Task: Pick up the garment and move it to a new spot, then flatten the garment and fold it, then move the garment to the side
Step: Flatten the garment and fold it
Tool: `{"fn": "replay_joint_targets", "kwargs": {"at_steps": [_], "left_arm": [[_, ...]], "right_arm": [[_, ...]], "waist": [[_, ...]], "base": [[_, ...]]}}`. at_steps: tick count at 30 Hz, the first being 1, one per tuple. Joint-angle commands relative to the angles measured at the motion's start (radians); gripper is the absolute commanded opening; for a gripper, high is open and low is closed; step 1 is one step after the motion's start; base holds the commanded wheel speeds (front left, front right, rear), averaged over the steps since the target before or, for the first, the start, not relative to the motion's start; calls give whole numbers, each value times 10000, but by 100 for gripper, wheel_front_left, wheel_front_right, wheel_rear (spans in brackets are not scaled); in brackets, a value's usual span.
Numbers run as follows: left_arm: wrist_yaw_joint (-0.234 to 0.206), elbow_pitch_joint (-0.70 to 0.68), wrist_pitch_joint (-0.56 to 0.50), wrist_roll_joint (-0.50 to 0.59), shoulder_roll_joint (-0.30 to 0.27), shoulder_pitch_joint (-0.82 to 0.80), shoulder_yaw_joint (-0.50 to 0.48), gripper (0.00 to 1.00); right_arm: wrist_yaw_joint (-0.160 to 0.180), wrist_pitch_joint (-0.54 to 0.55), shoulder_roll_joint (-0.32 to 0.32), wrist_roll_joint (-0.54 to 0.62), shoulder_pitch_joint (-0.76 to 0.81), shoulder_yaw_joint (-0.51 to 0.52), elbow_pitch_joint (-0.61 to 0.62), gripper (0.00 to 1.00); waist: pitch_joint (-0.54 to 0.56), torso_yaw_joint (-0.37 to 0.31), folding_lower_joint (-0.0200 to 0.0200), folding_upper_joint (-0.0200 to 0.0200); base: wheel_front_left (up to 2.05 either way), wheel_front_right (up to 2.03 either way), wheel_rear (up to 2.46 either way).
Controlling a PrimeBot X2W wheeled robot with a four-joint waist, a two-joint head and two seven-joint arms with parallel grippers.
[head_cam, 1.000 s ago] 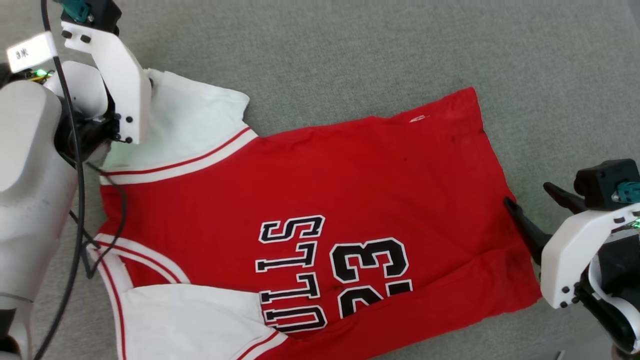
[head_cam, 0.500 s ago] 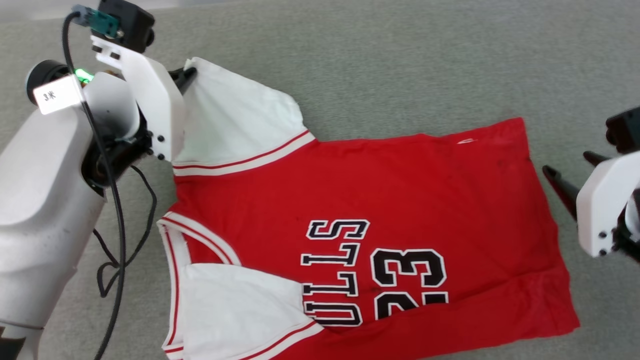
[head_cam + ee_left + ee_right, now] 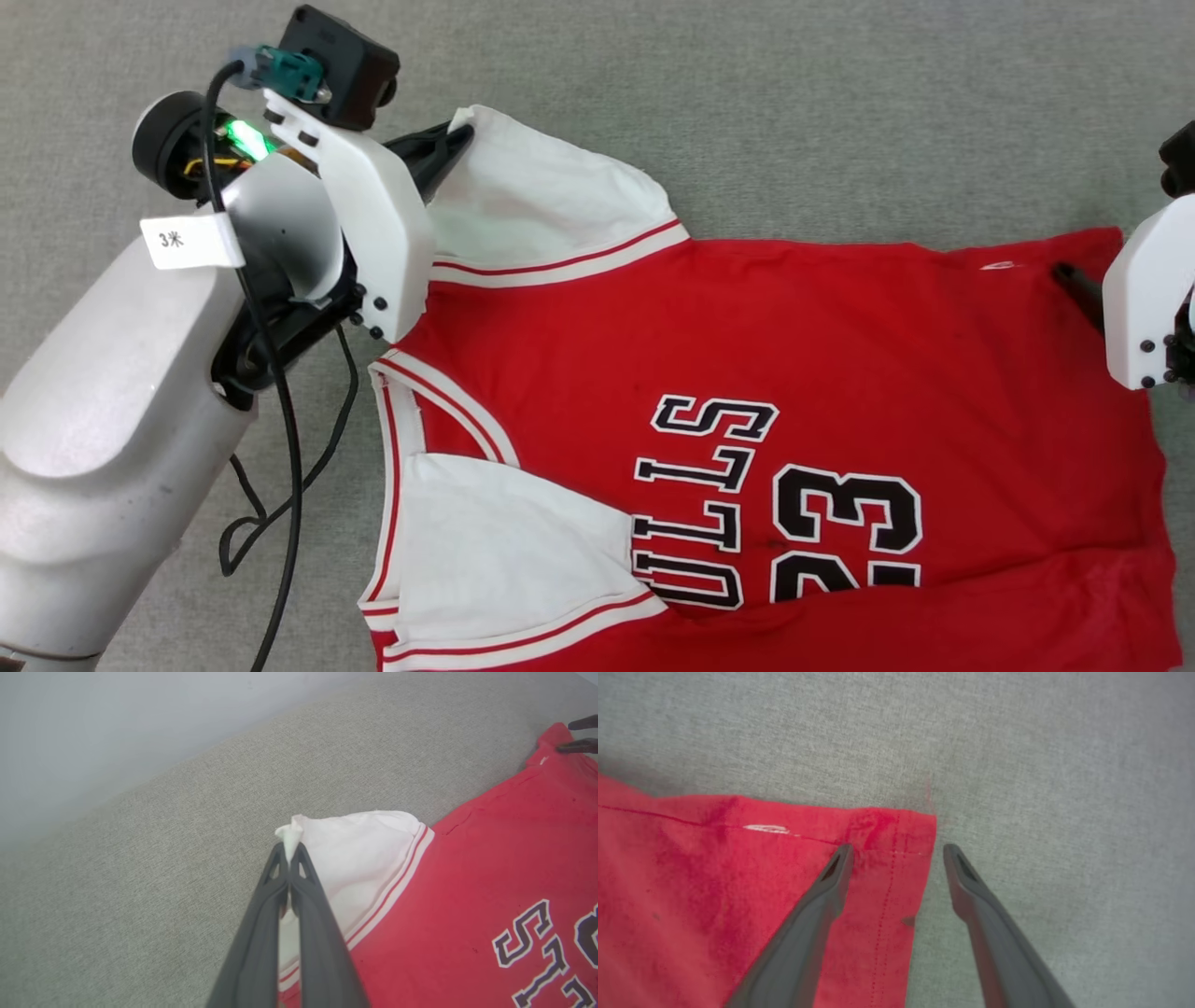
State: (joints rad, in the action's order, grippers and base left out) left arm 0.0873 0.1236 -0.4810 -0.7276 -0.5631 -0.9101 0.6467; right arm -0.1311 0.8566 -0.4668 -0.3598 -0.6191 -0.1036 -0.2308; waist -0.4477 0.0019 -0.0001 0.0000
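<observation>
Your left forearm shell (image 3: 103,439): pale grey, rounded. White bracket (image 3: 378,215) with black screws (image 3: 378,303). Above that bracket you have a black camera block (image 3: 341,56) and teal plug (image 3: 289,73); beside it, a green light (image 3: 245,138), white paper tag (image 3: 191,241) and black cable (image 3: 291,439). Left tool (image 3: 289,851), right tool (image 3: 899,848): long dark-grey fingers (image 3: 808,933).

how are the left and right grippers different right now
The left gripper has jaws shut on the garment's white sleeve corner; the right gripper has jaws open, holding nothing. The left pinches cloth into a peak; the right straddles the red hem edge. Both are at garment corners.
</observation>
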Motion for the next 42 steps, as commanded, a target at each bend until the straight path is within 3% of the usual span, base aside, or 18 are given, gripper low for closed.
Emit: {"fn": "replay_joint_targets", "kwargs": {"at_steps": [1,12,13,14,28,42], "left_arm": [[-26,-74,-4,27,-4,87,5,0],[-187,-472,47,-27,-53,270,48,0],[-194,-448,73,-37,-53,292,48,0],[-208,-412,105,-50,-43,310,46,0],[-525,73,1088,-431,-148,1383,-337,0],[-931,-583,1761,-1135,-463,3706,-460,0]], "right_arm": [[9,-48,-21,42,-147,-35,-85,100],[-8,-459,25,-213,-126,-1352,-1410,98],[-8,-558,17,-230,-140,-1457,-1519,24],[-8,-690,0,-274,-165,-1544,-1610,0],[10,-3700,-312,-1131,-98,-1553,-2195,0],[10,-5894,-459,-2459,1733,-1282,-2218,0]], "waist": [[-66,78,1,0],[-214,205,1,0],[-210,207,1,0],[-196,208,1,0],[957,20,1,0],[2457,255,1,0]], "base": [[0,0,0],[0,0,0],[0,0,0],[0,0,0],[0,0,0],[0,0,0]]}}
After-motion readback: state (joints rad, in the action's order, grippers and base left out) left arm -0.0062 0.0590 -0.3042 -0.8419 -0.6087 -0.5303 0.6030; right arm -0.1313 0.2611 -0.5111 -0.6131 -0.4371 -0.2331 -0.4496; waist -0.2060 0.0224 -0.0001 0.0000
